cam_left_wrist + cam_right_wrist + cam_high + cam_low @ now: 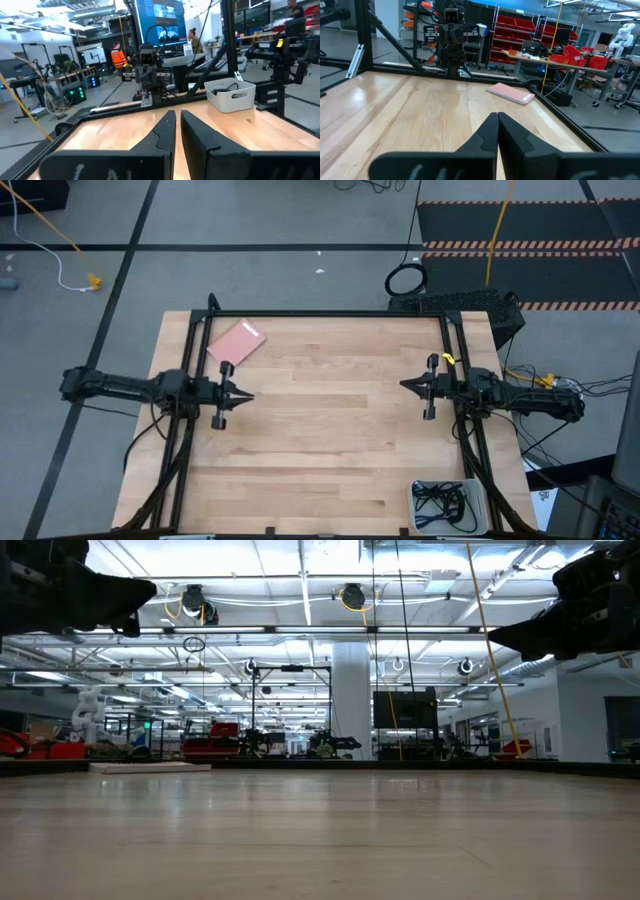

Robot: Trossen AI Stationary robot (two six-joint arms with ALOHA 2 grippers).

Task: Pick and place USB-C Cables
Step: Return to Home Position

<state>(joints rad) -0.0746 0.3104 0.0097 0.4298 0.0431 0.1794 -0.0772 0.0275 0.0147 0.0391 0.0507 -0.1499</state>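
Observation:
The USB-C cables (pixel 440 500) lie as a dark tangle inside a white bin (pixel 478 518) at the table's near right corner. The left wrist view shows them (pixel 222 90) in that bin (pixel 230 98) too. I cannot tell the single cables apart. My left gripper (pixel 246 394) hovers shut over the table's left half, well clear of the bin. Its fingers (pixel 177 116) point toward the right arm. My right gripper (pixel 405 385) hovers shut over the right half, its fingers (pixel 497 117) pointing at the left arm. Neither holds anything.
A flat pink pad (pixel 237 341) lies on the table near its far left corner, beyond my left gripper; the right wrist view shows it (pixel 510 93) too. A dark frame (pixel 320 314) runs along the table's far edge and sides. Bare wood (pixel 325 430) spreads between the two grippers.

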